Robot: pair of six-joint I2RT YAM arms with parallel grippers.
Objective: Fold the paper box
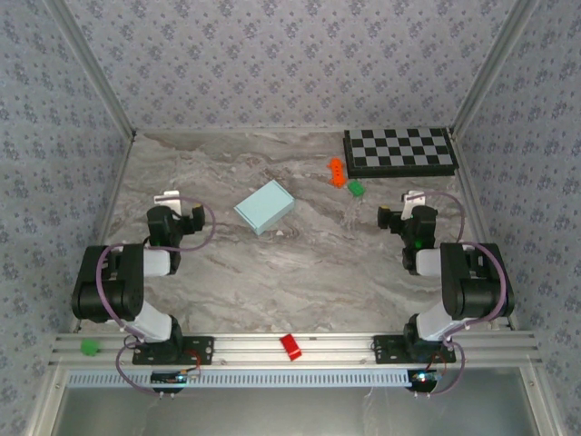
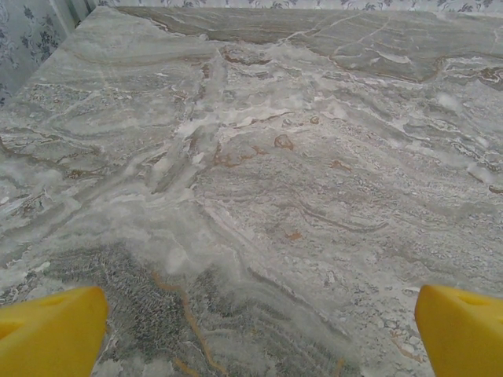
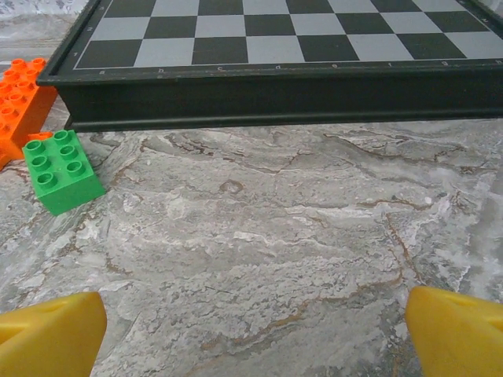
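Surface: grey-veined marble table (image 1: 272, 282), closed in by floral-papered walls (image 1: 272, 64) on three sides.
Paper box: the paper box (image 1: 264, 206) lay near the table's middle, slightly toward 11 o'clock in the top view. It was a closed pale aqua rectangular box, turned diagonally and resting flat on the marble.
Left pincer: the left gripper (image 2: 259, 330) sat at about 9 o'clock from the box and apart from it. Its yellow fingers (image 2: 51, 330) were spread wide, with bare marble between them and nothing held.
Right pincer: the right gripper (image 3: 255, 334) sat at about 3 o'clock from the box, well apart. Its jaws were spread just as wide over bare marble, gripping nothing.
Board: a black-and-white checkered board (image 1: 399, 151) lay flat in the far corner at 1 o'clock.
Bricks: an orange brick (image 1: 337, 171) and a green brick (image 1: 356, 188) sat close together just beside the board's near-left corner, between board and box.
Rail: a red block (image 1: 290, 346) at 6 o'clock and a small green piece (image 1: 89, 345) at 8 o'clock sat on the near metal rail (image 1: 318, 350).
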